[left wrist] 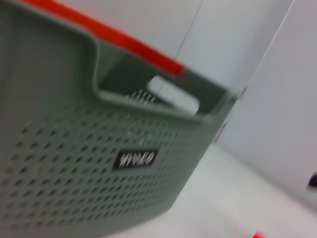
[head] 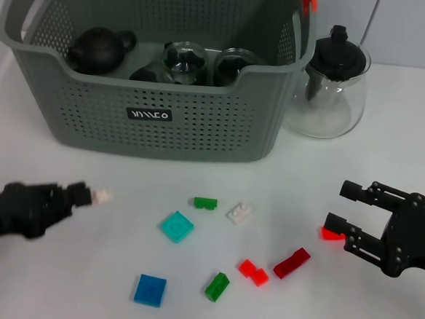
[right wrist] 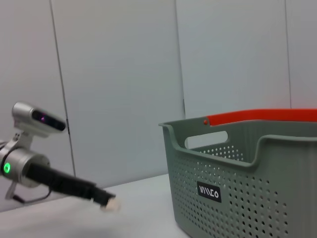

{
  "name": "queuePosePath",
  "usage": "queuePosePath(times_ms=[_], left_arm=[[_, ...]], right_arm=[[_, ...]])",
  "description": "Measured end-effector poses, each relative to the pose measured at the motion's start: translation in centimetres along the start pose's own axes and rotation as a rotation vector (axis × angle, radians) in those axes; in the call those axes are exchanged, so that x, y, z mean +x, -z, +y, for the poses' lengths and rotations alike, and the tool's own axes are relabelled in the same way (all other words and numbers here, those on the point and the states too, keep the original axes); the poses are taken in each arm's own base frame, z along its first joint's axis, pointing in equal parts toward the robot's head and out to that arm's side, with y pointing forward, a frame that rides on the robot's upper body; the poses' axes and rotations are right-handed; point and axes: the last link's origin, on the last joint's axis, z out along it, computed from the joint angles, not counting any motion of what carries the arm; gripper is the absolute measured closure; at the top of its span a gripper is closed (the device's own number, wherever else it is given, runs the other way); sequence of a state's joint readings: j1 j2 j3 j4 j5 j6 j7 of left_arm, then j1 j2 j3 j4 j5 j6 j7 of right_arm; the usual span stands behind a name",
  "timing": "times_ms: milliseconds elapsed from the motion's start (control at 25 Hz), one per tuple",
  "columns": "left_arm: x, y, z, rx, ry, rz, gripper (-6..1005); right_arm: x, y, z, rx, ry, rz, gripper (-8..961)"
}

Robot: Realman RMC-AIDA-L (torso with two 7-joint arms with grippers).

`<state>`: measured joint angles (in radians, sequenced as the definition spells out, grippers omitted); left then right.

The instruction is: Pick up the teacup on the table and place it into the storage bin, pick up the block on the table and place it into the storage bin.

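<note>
The grey storage bin stands at the back of the table. Inside it are a dark teapot and two glass teacups. My left gripper hovers low at the left, in front of the bin, shut on a small white block. At the right, my right gripper is open, with a red block on the table by its lower finger.
Loose blocks lie in front of the bin: green, white, teal, blue, green, red, dark red. A glass pitcher with a black lid stands right of the bin.
</note>
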<state>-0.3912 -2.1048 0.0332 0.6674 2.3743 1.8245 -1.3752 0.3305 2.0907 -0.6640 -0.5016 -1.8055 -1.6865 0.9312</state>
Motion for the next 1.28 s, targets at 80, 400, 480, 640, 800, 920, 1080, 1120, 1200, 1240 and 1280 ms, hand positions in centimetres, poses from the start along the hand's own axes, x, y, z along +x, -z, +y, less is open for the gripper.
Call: queuePosePath(times_ms=[80,400,480,640,800,920,1080,1120,1200,1240,1280], left_arm=[[1.3,-0.5,0.0,-0.039,0.042,0.004,885],[6.7,-3.4,0.5,-0.221,0.171,0.024,885],[8.3,-3.9,0.6,-0.26,0.199,0.054,885],[12.1,-4.8,0.7,-0.319,0.219,0.134,885],[16.5,-5.5,0.3,-0.321,0.176,0.218,885],[20.2,-6.3,-0.1,-0.302,0.125,0.248,885],[23.7,-8.2,-0.8,-0.203,0.033,0.198,885],[24.4,-8.9,-1.0,-0.159,-0.001,0.164,885],[25.0,-10.5,-1.6,-0.065,-0.07,0.081,885],[25.1,-11.2,-1.7,-0.029,-0.101,0.042,885],[25.1,-12.1,-1.8,0.014,-0.139,-0.008,885]], right_arm=[[0.0,0.0,0.0,0.001,0.0,0.001,359],[0.0,-0.1,0.0,0.001,0.0,0.0,360],[0.0,-0.1,0.0,0.001,0.0,0.0,360],[0.0,-0.1,0.0,0.001,0.0,0.0,360],[0.0,-0.1,0.0,0.002,0.0,0.0,360],[0.0,-0.1,0.0,0.002,0.0,-0.003,360],[-0.1,-0.1,0.0,-0.001,0.0,-0.007,359],[-0.1,-0.1,0.0,-0.001,0.0,-0.006,359],[-0.1,-0.1,0.0,-0.002,0.0,-0.007,359],[-0.1,-0.1,0.1,-0.002,-0.001,-0.007,359],[-0.1,-0.1,0.1,-0.002,-0.001,-0.007,359]])
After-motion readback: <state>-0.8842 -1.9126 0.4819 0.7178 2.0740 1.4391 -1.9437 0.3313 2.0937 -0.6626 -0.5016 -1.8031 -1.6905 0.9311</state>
